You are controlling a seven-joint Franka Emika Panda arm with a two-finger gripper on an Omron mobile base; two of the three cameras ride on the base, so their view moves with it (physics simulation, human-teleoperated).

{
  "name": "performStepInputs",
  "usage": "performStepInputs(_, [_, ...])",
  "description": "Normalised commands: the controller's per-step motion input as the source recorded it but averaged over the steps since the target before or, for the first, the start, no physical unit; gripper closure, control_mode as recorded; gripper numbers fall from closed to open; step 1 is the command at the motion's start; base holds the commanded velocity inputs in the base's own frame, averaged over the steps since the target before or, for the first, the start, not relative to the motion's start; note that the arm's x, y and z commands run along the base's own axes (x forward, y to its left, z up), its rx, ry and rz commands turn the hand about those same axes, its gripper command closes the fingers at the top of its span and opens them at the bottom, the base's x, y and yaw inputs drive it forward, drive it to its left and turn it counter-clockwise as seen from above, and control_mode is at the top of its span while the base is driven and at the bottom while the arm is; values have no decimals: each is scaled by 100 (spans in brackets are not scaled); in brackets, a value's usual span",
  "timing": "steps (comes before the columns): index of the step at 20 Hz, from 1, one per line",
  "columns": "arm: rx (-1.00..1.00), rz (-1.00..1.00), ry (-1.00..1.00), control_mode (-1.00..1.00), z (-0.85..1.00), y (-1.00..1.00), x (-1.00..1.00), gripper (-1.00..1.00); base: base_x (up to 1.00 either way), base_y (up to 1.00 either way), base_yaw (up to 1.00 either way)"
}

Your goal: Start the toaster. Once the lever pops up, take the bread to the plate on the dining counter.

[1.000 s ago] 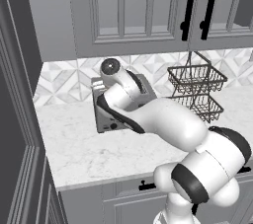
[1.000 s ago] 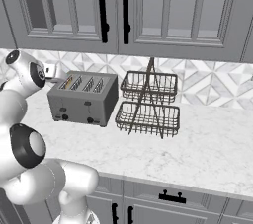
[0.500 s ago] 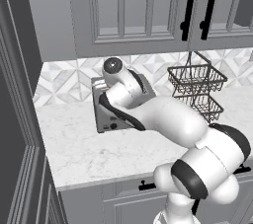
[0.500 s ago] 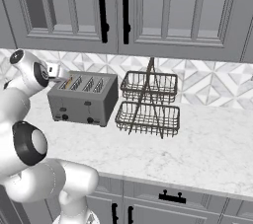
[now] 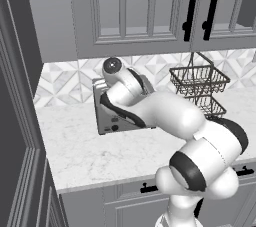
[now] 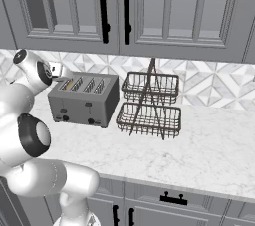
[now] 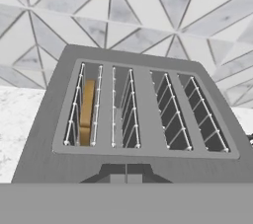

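Grey panelled cabinets (image 6: 149, 11) with black handles hang over a tiled backsplash (image 7: 148, 11) of pale triangles — below it runs a white marble-look worktop (image 6: 199, 155) over grey drawers (image 6: 174, 200). On the worktop a two-tier wire basket (image 6: 149, 105) stands just beside the toaster (image 6: 84, 100). The bread (image 7: 87, 112) sits upright in the toaster's leftmost slot. The gripper (image 7: 126, 176) hovers over the toaster's near edge — fingers pressed together, holding nothing.
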Motion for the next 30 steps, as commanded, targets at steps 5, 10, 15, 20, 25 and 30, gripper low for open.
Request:
performStepInputs(5, [-6, 0, 0, -100, -17, 15, 7, 100, 0, 0, 0])
performStepInputs(10, [-4, 0, 0, -100, -9, 11, 1, 100, 0, 0, 0])
performStepInputs(15, [-1, 0, 0, -100, 0, 6, 2, -100, 0, 0, 0])
performStepInputs(20, [0, 0, 0, -100, -2, 5, 1, -100, 0, 0, 0])
performStepInputs(25, [0, 0, 0, -100, -1, 3, 1, -100, 0, 0, 0])
performStepInputs(30, [0, 0, -2, -100, 0, 1, 4, -100, 0, 0, 0])
